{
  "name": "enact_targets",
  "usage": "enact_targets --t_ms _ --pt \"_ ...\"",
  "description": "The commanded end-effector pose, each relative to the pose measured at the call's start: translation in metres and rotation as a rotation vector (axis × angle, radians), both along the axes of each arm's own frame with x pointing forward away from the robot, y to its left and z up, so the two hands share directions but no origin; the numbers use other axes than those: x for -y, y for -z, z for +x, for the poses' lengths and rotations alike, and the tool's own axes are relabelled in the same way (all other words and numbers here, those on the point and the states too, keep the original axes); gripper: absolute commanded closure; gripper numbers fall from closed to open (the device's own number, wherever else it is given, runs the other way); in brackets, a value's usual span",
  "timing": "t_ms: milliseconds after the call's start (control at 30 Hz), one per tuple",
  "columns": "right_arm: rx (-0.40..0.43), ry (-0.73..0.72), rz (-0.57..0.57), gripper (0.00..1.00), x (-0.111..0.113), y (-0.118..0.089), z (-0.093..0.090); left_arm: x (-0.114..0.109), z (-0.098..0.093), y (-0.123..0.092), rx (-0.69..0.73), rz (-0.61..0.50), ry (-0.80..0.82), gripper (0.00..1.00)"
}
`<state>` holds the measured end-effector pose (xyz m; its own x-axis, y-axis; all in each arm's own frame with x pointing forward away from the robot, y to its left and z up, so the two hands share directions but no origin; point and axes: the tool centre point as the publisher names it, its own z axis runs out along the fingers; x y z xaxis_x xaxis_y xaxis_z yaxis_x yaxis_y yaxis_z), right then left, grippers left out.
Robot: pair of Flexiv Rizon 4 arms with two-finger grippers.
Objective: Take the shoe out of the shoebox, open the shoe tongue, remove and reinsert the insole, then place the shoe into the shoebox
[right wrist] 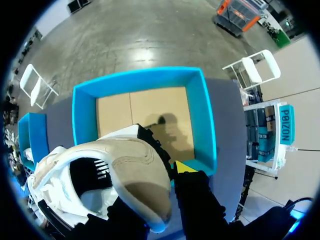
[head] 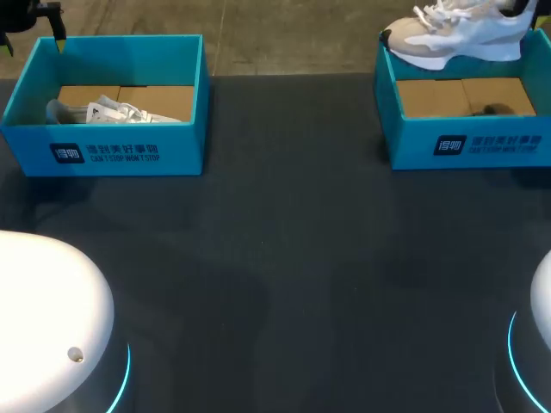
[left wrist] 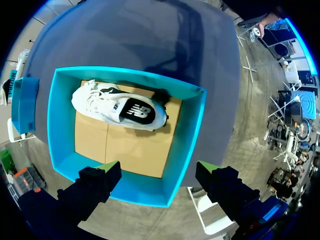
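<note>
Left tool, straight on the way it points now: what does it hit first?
Most likely the left shoebox: its near wall or the cardboard floor just inside. The open left tool hangs above that edge, and the white shoe lies further in, off the line. Depth is hard to judge.

Lighting is even and comes from overhead. The dark table (head: 284, 258) is rendered dim, and no glare is noted on it. A small soft shadow is cast on the cardboard floor of the right shoebox (head: 465, 142) below the shoe (head: 456, 34). A branching shadow is seen on the table, near side of the left shoebox (left wrist: 50, 125).
</note>
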<state>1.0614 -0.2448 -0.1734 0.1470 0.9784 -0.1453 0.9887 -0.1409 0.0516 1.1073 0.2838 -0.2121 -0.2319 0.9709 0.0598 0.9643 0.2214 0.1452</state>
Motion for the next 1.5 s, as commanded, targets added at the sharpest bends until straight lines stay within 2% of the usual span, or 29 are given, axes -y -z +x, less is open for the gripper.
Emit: enact_targets --t_ms 33,733,1033,1333,1400,1500 --pt "0.045 0.001 -0.018 1.00 -0.022 0.002 -0.032 0.000 0.000 0.000 -0.001 0.001 0.001 0.00" --pt "0.020 0.013 -0.017 1.00 -0.115 0.010 -0.142 0.000 0.000 0.000 -0.001 0.001 0.001 0.00" --pt "0.018 -0.028 -0.044 1.00 -0.153 0.012 -0.180 0.000 0.000 0.000 -0.001 0.001 0.001 0.00" --pt "-0.002 -0.101 -0.100 1.00 -0.207 0.013 -0.216 0.000 0.000 0.000 -0.001 0.001 0.001 0.00" --pt "-0.003 -0.109 -0.069 1.00 -0.218 0.012 -0.224 0.000 0.000 0.000 -0.001 0.001 0.001 0.00" --pt "-0.007 -0.117 -0.084 1.00 -0.232 0.012 -0.235 0.000 0.000 0.000 -0.001 0.001 0.001 0.00"
